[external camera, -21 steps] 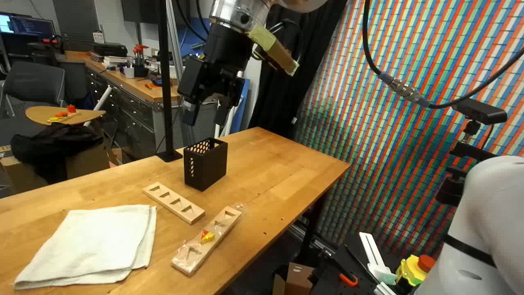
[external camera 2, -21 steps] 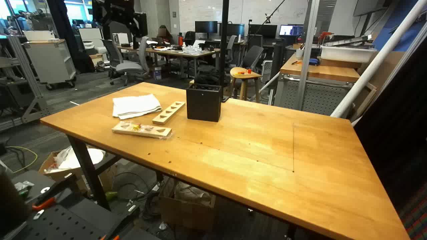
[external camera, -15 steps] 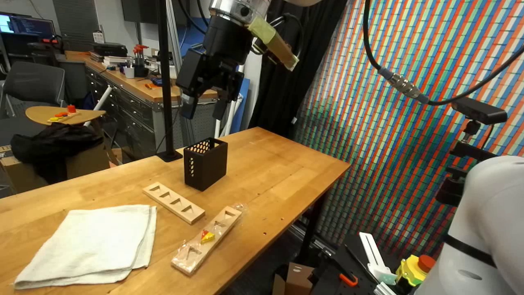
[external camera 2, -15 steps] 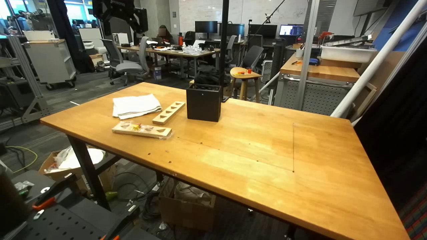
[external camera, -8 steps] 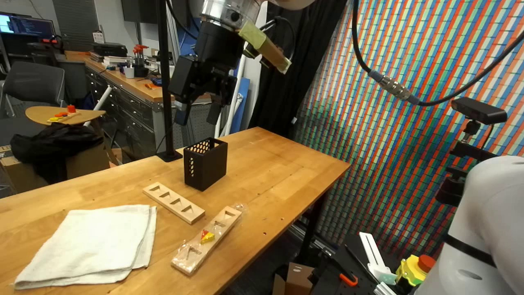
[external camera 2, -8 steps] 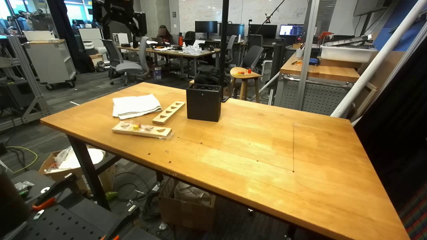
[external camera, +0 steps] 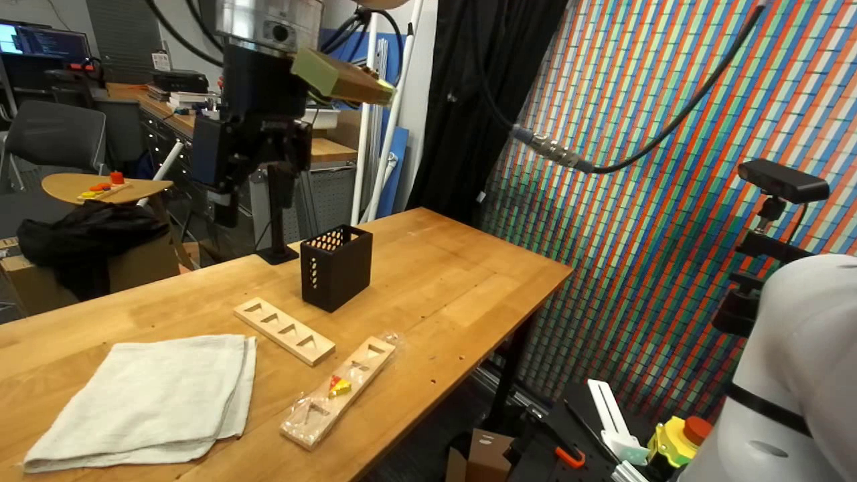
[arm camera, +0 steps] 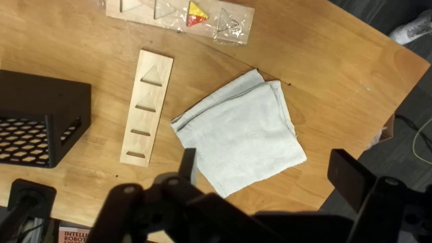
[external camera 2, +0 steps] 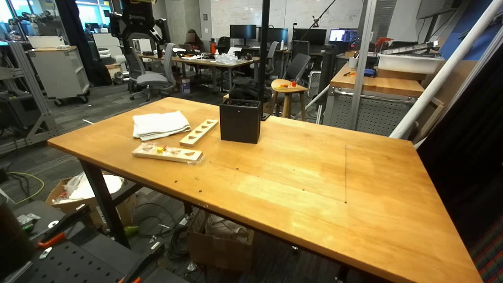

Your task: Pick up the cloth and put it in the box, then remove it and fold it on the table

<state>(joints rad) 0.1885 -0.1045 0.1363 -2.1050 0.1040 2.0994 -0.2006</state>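
Black two-fingered gripper [arm camera: 268, 170] at the lower edge of the wrist view, jaws wide apart, hanging above the light-brown wooden butcher-block table [arm camera: 337, 67] in both exterior views; folded off-white fabric cloth [arm camera: 243, 135] lying flat on it at frame centre. Pale slotted wooden board [arm camera: 142, 119] just left of the cloth, then, standing upright at the left edge, the black perforated box [arm camera: 40, 101]. Farther, along the top edge, a plastic-wrapped slotted board [arm camera: 181, 20] bearing a red-and-yellow triangular piece [arm camera: 195, 16]; beyond the table, upper right, a white shoe [arm camera: 410, 30].
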